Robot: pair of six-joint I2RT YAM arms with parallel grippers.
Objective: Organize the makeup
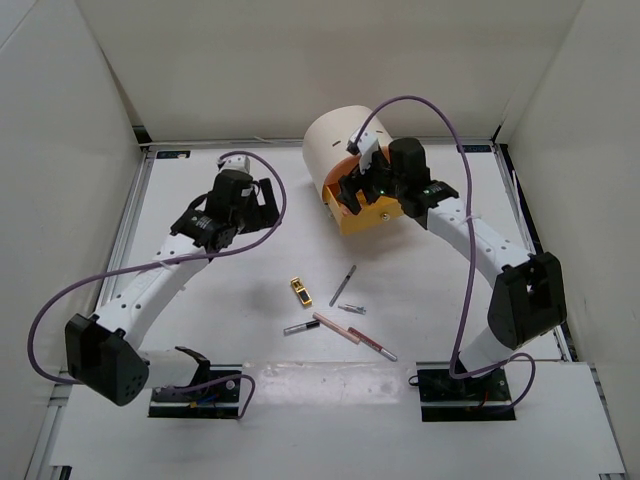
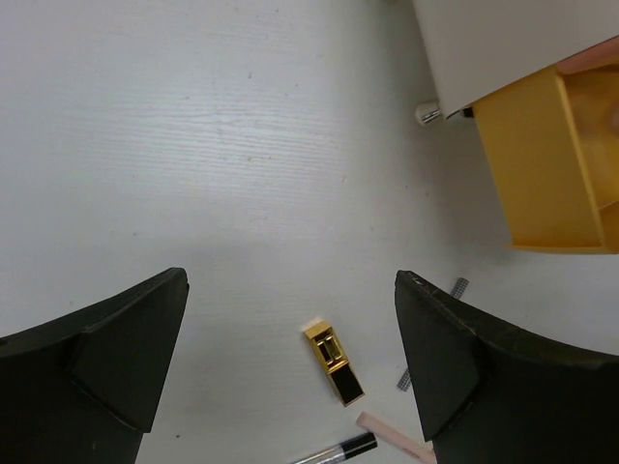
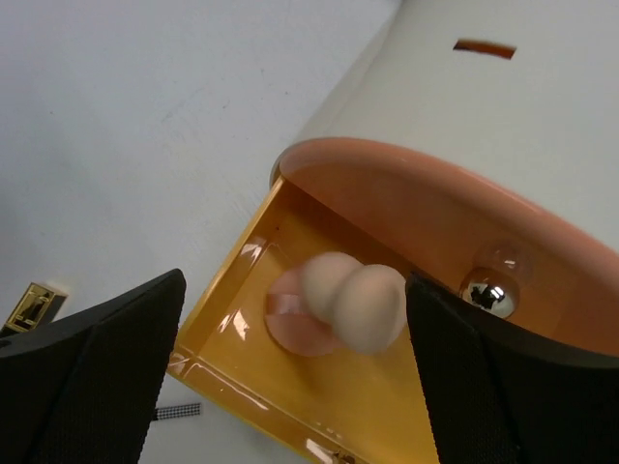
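Sponges (image 3: 353, 302) lie in drawer (image 3: 221, 307) beneath spread, empty right tool (image 3: 295, 290); left tool (image 2: 290, 280) likewise spread.

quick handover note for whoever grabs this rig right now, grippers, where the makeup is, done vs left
left gripper: open, empty, over bare table.
right gripper: open, empty, over the open orange drawer.
done: two peach sponges lie in that drawer on a pink disc.
left: lipstick plus pencils and tubes loose on the table between the arms.
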